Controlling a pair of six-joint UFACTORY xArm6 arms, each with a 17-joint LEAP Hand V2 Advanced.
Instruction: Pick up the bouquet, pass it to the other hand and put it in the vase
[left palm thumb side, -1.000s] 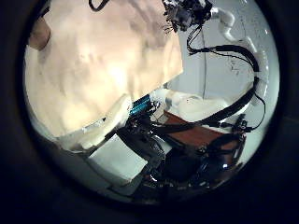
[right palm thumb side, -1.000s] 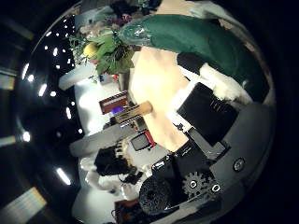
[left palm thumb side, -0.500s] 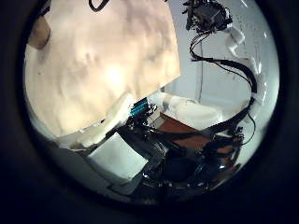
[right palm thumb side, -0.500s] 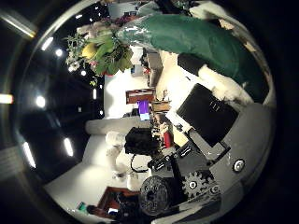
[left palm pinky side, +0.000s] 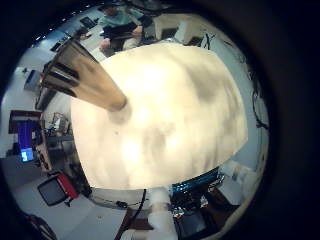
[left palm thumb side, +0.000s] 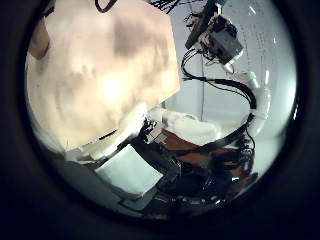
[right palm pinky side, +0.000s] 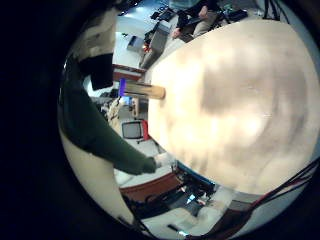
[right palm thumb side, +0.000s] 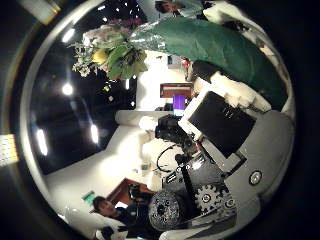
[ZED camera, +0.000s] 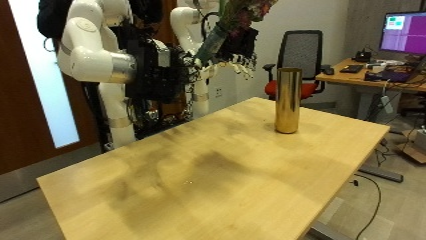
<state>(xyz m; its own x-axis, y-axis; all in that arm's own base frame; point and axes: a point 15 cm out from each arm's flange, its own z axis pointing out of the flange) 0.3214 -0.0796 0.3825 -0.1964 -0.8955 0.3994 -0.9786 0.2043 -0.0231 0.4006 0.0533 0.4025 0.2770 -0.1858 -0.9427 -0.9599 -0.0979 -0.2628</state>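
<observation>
Lifting clear: right robot hand (right palm thumb side: 222, 135) stays clenched on the bouquet (right palm thumb side: 175, 40), high beyond the worktop's (ZED camera: 200, 180) far edge, vase (ZED camera: 286, 100) well apart. Left robot hand's (left palm thumb side: 130, 165) state: empty. Handover likely next.

A light wooden table (ZED camera: 226, 170) carries the scene, its top pale with a faint darker patch near the middle. One thing stands directly on it: a tall gold cylindrical vase (ZED camera: 286, 100), upright, near the table's far corner, well apart from that darker patch
</observation>
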